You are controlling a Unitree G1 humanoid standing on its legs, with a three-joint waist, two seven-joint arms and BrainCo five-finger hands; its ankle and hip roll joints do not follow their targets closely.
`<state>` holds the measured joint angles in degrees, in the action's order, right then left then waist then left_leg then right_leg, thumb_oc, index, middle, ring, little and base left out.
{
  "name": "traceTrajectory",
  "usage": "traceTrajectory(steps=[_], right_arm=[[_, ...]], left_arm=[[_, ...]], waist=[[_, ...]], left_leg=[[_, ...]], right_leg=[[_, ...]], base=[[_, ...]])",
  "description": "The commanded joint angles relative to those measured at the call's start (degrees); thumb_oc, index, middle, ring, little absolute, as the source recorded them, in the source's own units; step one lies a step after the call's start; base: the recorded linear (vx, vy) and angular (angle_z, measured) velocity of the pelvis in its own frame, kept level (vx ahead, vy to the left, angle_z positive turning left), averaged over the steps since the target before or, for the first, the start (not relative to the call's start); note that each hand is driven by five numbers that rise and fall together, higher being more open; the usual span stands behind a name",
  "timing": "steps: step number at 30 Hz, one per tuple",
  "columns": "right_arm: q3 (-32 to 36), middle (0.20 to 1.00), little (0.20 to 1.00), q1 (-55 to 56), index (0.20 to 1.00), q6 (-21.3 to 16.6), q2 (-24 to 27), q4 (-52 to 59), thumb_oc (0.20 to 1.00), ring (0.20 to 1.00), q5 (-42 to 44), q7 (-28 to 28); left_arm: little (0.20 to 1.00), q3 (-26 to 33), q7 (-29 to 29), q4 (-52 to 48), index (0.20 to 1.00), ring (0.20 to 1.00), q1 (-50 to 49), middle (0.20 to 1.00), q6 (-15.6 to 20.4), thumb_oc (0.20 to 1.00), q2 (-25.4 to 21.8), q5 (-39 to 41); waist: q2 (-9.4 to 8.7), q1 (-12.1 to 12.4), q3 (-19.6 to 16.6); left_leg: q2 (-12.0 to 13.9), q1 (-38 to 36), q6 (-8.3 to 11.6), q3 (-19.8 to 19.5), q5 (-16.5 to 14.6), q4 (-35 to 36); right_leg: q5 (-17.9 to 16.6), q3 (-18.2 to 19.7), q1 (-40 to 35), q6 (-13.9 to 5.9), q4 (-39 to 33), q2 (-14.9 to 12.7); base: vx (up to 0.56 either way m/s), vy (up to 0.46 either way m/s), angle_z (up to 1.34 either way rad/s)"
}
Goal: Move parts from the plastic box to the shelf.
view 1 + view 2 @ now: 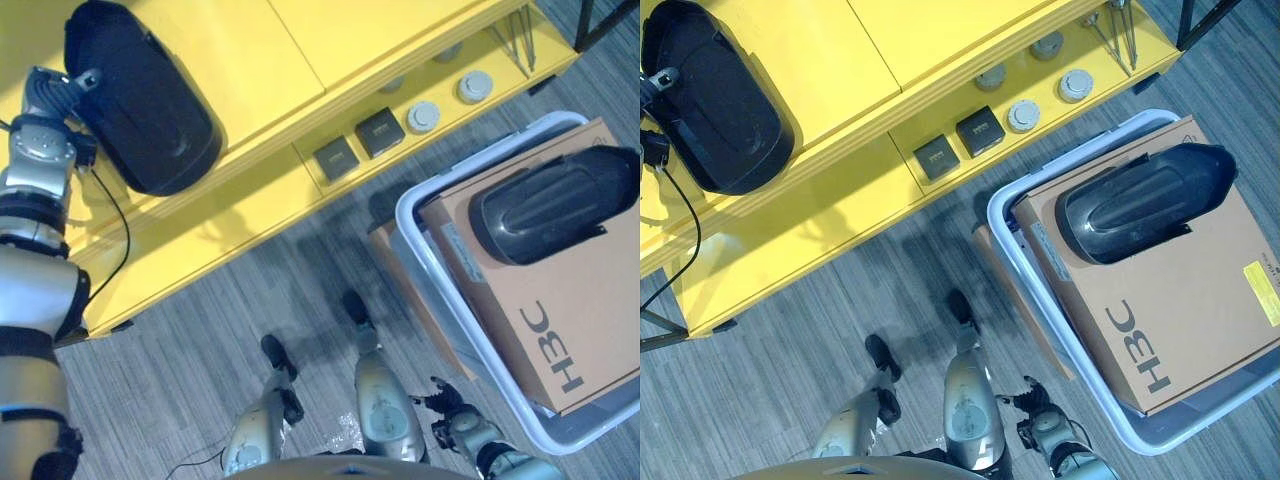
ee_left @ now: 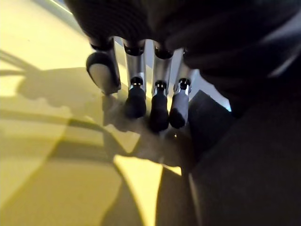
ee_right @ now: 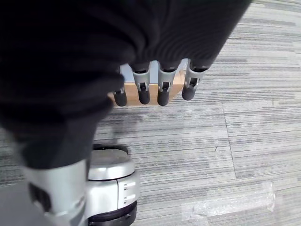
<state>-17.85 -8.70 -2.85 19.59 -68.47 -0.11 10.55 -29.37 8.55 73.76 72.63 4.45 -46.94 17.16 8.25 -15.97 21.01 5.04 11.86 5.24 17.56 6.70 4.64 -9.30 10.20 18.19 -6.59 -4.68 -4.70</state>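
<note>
Left hand beside one black part on the shelf, fingers straight; one part in the box, its far corner cut off; right hand hangs loose.

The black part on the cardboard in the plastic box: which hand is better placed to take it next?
Probably the right hand: it hangs low with relaxed fingers, holding nothing, beside the plastic box where the black part lies. The left hand is up at the yellow shelf.

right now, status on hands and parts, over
Left hand open, beside black part on yellow shelf. Right hand open, low. Second black part on cardboard box in plastic box.
</note>
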Motion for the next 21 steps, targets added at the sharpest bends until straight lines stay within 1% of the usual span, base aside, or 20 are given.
traceTrajectory(steps=[1,4,6,7,9,10,11,13,14,15,16,17,18,19,20,21], right_arm=[[-1.8,1.0,1.0,-0.3,1.0,-0.1,-0.1,-2.6,1.0,1.0,1.5,0.8],[-1.8,1.0,1.0,0.0,1.0,-0.3,-0.2,-2.5,1.0,1.0,1.7,1.0],[-1.5,1.0,1.0,0.4,1.0,-0.4,-0.2,-2.1,1.0,1.0,1.7,1.1],[-1.5,1.0,1.0,0.4,1.0,-0.4,-0.2,-2.1,1.0,1.0,1.7,1.1],[-0.7,1.0,1.0,0.5,1.0,-0.1,-0.3,-2.3,1.0,1.0,2.0,0.9],[-0.7,1.0,1.0,0.5,1.0,-0.1,-0.2,-2.3,1.0,1.0,2.0,0.9],[-0.1,1.0,1.0,1.0,1.0,0.0,-0.1,-2.1,1.0,1.0,2.1,0.9],[0.7,1.0,1.0,2.5,1.0,-0.1,0.1,-2.0,1.0,1.0,1.6,0.3],[0.9,1.0,1.0,2.8,1.0,-0.1,0.0,-2.3,1.0,1.0,1.4,0.1],[1.3,1.0,1.0,2.8,1.0,0.3,-0.3,-2.8,1.0,1.0,1.3,0.2],[1.2,1.0,1.0,2.8,1.0,0.3,-0.3,-2.8,1.0,1.0,1.3,0.2],[2.5,1.0,1.0,3.0,1.0,0.2,-0.8,-2.6,1.0,1.0,1.8,0.4],[2.4,1.0,1.0,3.2,1.0,0.2,-0.7,-2.6,1.0,1.0,1.8,0.4],[3.2,1.0,1.0,3.6,1.0,0.1,-1.0,-2.2,1.0,1.0,1.8,0.3],[3.3,1.0,1.0,4.5,1.0,-0.2,-1.4,-1.2,1.0,1.0,0.9,-0.1],[3.8,1.0,1.0,5.1,1.0,-0.2,-1.6,-1.2,1.0,1.0,0.6,-0.2]], left_arm=[[1.0,-0.1,2.0,4.2,1.0,1.0,4.6,1.0,0.2,1.0,-3.4,-0.9],[1.0,0.7,4.9,2.7,1.0,1.0,4.9,1.0,0.7,1.0,-3.3,-1.3],[1.0,2.7,7.3,-0.8,1.0,1.0,3.8,1.0,2.3,1.0,-3.1,0.6],[1.0,2.8,7.3,-0.9,1.0,1.0,3.7,1.0,2.3,1.0,-3.1,0.6],[1.0,6.5,9.2,-5.7,1.0,1.0,1.5,1.0,5.0,1.0,-2.0,6.7],[1.0,6.5,9.3,-5.7,1.0,1.0,1.5,1.0,5.0,1.0,-2.0,6.7],[1.0,7.6,9.3,-8.2,1.0,1.0,-0.1,1.0,6.1,1.0,-2.1,7.7],[1.0,7.6,10.5,-9.7,1.0,1.0,-1.4,1.0,5.8,1.0,-3.0,5.5],[1.0,7.7,11.7,-10.5,1.0,1.0,-1.4,1.0,5.9,1.0,-2.7,4.8],[1.0,9.4,14.9,-15.5,1.0,1.0,-4.0,1.0,6.7,1.0,-1.1,3.9],[1.0,9.6,15.0,-15.7,1.0,1.0,-4.2,1.0,6.6,1.0,-1.2,3.9],[1.0,11.5,16.8,-26.9,1.0,1.0,-10.5,1.0,8.2,1.0,-0.9,0.5],[1.0,11.9,16.9,-27.3,1.0,1.0,-11.1,1.0,8.0,1.0,-0.9,0.4],[1.0,14.4,17.1,-33.0,1.0,1.0,-16.0,1.0,10.1,1.0,-0.3,1.0],[1.0,18.2,17.7,-44.7,1.0,1.0,-24.6,1.0,11.6,1.0,3.2,-0.9],[1.0,19.6,16.7,-50.3,1.0,1.0,-29.3,1.0,11.8,1.0,4.1,-2.4]], waist=[[-0.04,-0.3,-1.5],[-0.23,-0.3,-2.0],[-0.69,-0.2,-2.6],[-0.63,-0.1,-2.8],[-0.91,0.3,-4.1],[-0.89,0.3,-4.2],[-0.91,0.6,-4.9],[-0.94,1.2,-6.8],[-0.94,1.6,-7.6],[-1.12,2.4,-9.3],[-1.05,2.4,-9.4],[-1.81,3.2,-10.8],[-1.74,3.1,-10.8],[-2.41,3.6,-11.5],[-3.44,4.3,-12.8],[-3.84,4.7,-13.5]], left_leg=[[2.2,-0.9,2.12,-4.0,1.3,0.4],[2.4,-1.6,2.14,-4.0,1.1,0.4],[2.5,-3.0,2.08,-4.0,0.6,0.4],[2.6,-2.7,2.13,-3.9,0.7,0.4],[2.7,-4.9,2.02,-3.6,-0.2,0.4],[2.7,-4.9,2.02,-3.6,-0.2,0.4],[2.7,-5.9,2.01,-3.2,-0.5,0.4],[2.8,-8.1,1.93,-2.8,-1.1,0.4],[2.9,-9.5,1.92,-2.7,-1.4,0.4],[2.8,-11.9,1.78,-3.2,-2.0,0.4],[2.9,-11.7,1.83,-3.1,-1.8,0.4],[2.8,-13.4,1.75,-3.5,-2.3,0.4],[2.8,-13.5,1.75,-3.5,-2.3,0.4],[2.9,-14.4,1.78,-3.7,-2.5,0.4],[3.1,-15.6,1.76,-4.1,-2.8,0.4],[3.1,-16.2,1.65,-4.3,-3.0,0.4]], right_leg=[[3.0,0.8,-2.6,-2.28,1.0,-0.8],[3.3,0.8,-3.3,-2.21,1.0,-0.6],[3.8,0.5,-4.6,-2.2,1.1,-0.5],[3.6,0.6,-4.3,-2.15,1.1,-0.4],[4.3,0.4,-6.0,-2.3,1.4,-0.3],[4.3,0.5,-6.0,-2.3,1.4,-0.3],[4.5,0.2,-7.1,-2.33,1.4,-0.3],[5.0,-0.2,-9.4,-2.38,1.3,-0.6],[5.6,-0.6,-10.6,-2.37,1.5,-0.7],[6.9,-1.3,-12.7,-2.32,2.4,-0.9],[6.7,-1.3,-12.5,-2.26,2.4,-0.8],[7.5,-2.0,-14.3,-2.09,3.1,-0.8],[7.5,-2.0,-14.5,-2.1,3.1,-0.8],[7.9,-2.1,-15.3,-2.01,3.4,-0.7],[8.4,-2.5,-16.8,-1.77,3.6,-0.7],[8.6,-2.9,-17.5,-1.74,3.5,-0.7]], base=[[0.0,0.0,0.0],[0.0,0.0,0.0],[0.0,0.0,0.0],[0.0,0.0,0.0],[0.04,0.003,0.02],[0.04,0.007,-0.01],[0.07,0.017,-0.04],[0.1,0.017,-0.03],[0.1,0.013,-0.02],[0.07,0.007,0.0],[0.06,-0.004,0.04],[0.01,-0.01,0.09],[0.03,-0.011,0.08],[0.02,-0.012,0.13],[0.03,-0.018,0.1],[0.03,-0.004,0.16]])
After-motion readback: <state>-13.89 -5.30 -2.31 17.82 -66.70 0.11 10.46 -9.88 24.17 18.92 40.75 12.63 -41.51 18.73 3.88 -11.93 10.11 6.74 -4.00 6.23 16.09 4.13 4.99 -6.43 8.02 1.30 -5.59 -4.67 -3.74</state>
